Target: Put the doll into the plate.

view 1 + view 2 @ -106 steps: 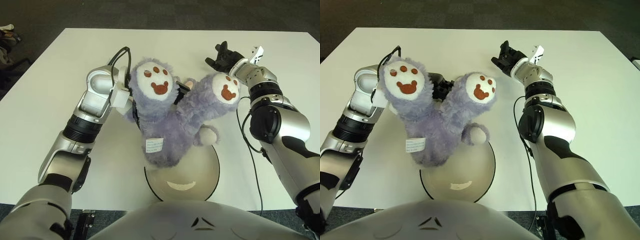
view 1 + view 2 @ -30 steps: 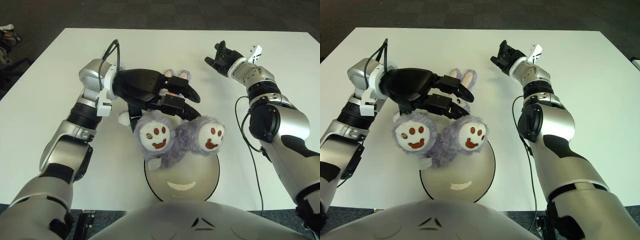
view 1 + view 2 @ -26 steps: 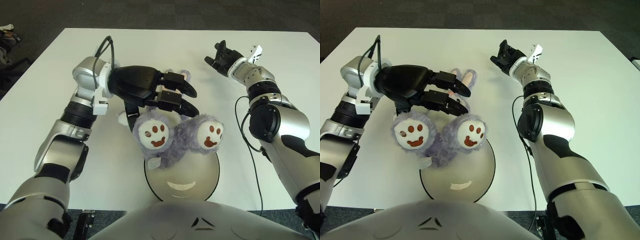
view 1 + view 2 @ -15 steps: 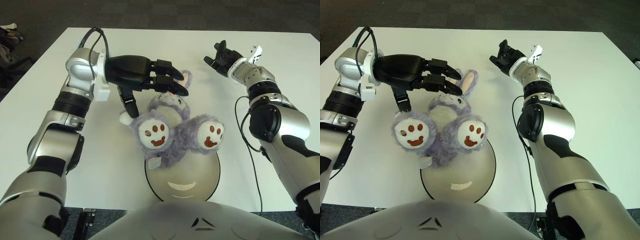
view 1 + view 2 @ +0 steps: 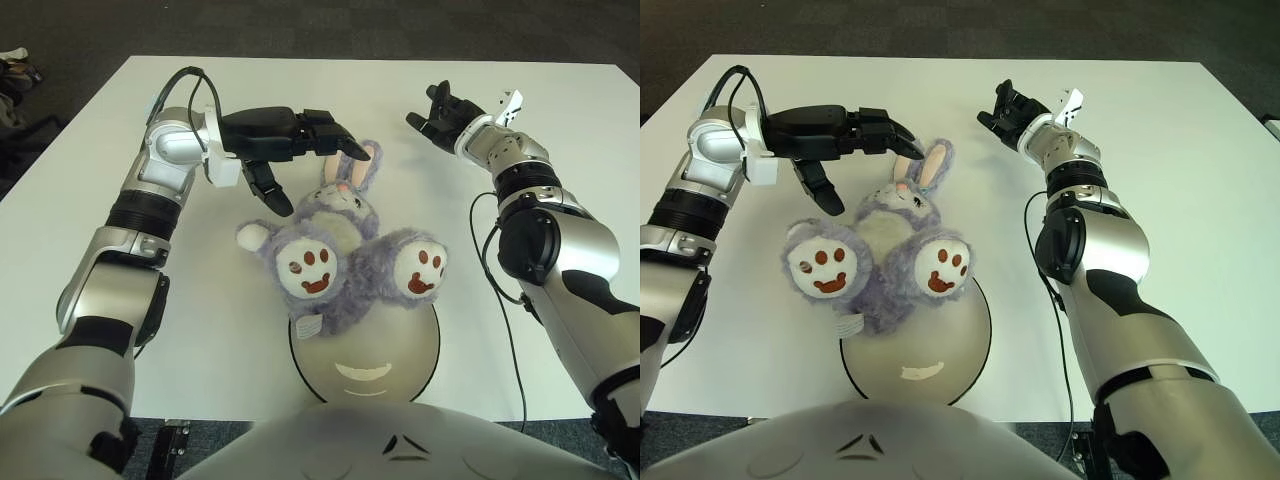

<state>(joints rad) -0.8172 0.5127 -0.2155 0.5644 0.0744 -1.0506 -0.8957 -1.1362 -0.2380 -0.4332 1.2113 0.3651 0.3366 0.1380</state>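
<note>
A purple plush rabbit doll (image 5: pixel 345 250) lies on its back, its two white soles with brown paw marks facing me. Its lower body overlaps the far rim of the round beige plate (image 5: pixel 365 365), while its head and pink-lined ears rest on the white table beyond. My left hand (image 5: pixel 290 140) hovers open just left of the doll's ears, fingers spread and holding nothing. My right hand (image 5: pixel 440 108) shows at the far right of the table, apart from the doll, with its fingers spread.
The white table (image 5: pixel 560 150) ends in dark floor on all sides. A black cable (image 5: pixel 505 300) trails along my right arm. My own grey torso (image 5: pixel 400 440) covers the near edge of the plate.
The doll came down from the air onto the plate's far rim. My left hand let go of it and moved towards its ears; the doll's head and ears came into sight.
</note>
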